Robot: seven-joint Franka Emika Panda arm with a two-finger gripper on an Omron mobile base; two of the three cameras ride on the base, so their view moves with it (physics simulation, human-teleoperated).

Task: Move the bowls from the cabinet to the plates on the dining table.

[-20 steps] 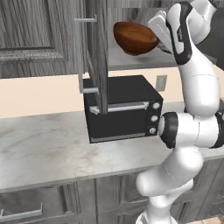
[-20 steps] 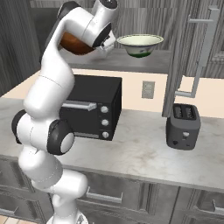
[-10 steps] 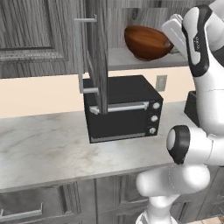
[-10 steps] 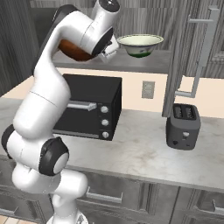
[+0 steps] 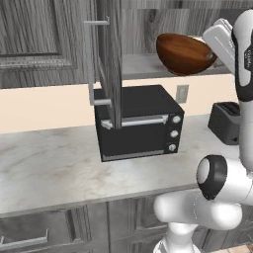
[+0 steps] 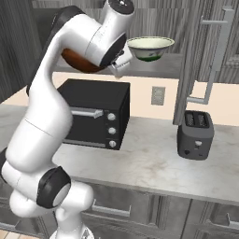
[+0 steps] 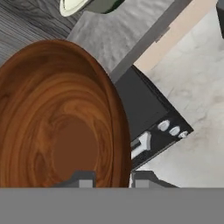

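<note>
My gripper (image 7: 114, 178) is shut on the rim of the reddish-brown wooden bowl (image 7: 57, 122), one fingertip inside and one outside. The bowl (image 5: 185, 53) hangs tilted in front of the open cabinet's shelf (image 5: 141, 65), above the black oven, with the white hand at its right. In the right base view the arm hides most of this bowl (image 6: 77, 61). The cream-green bowl (image 6: 150, 48) stands upright on the cabinet shelf (image 6: 163, 65), and its edge (image 7: 87, 5) also appears in the hand view. The plates and the dining table are out of view.
A black toaster oven (image 5: 138, 123) sits on the marble counter (image 5: 49, 168) below the bowl. A dark toaster (image 6: 195, 134) stands to its right. The open cabinet door (image 5: 109, 59), with its silver bar handle (image 5: 91, 59), juts out left of the bowl.
The arm has swung to the right in the left base view, carrying the wooden bowl right and slightly down, away from the shelf. The cream-green bowl has stayed put.
</note>
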